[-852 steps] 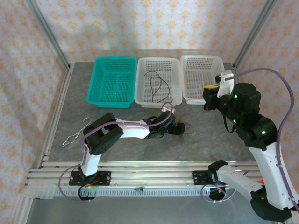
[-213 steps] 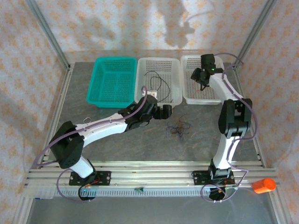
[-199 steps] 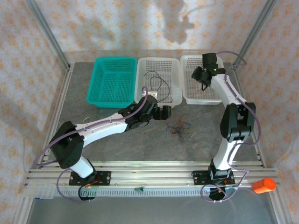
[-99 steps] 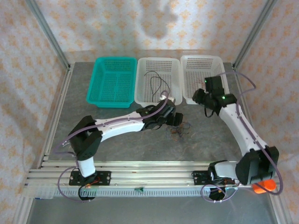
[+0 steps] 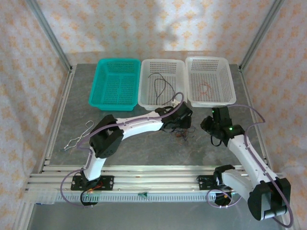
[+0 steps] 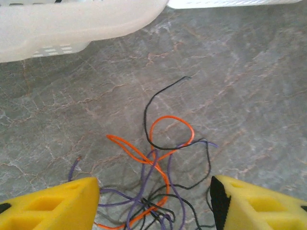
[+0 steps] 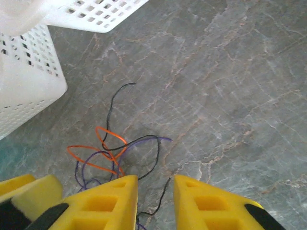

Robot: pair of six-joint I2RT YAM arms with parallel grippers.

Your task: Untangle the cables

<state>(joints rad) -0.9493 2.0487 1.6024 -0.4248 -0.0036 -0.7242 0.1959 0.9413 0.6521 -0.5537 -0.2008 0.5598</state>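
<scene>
Cables [image 5: 183, 132] lie tangled on table [image 5: 144, 153] just in front of middle white basket [image 5: 162, 102], near its front wall but not touching. Bare slab in front of the tangle and to its left and right; the basket's wall closes off the far side. Left gripper [image 6: 153, 206] straddles the tangle [image 6: 154, 165], jaws well apart, nothing pinched. Right gripper [image 7: 156, 203] sits just right of the tangle [image 7: 111, 149], jaws down to a narrow slot, one black strand end in the slot, not clamped. Top view adds a black cable [image 5: 160, 86] inside that basket and an orange-red cable [image 5: 205, 87] in the right basket [image 5: 211, 104]. Wrist views resolve orange, black and purple strands.
</scene>
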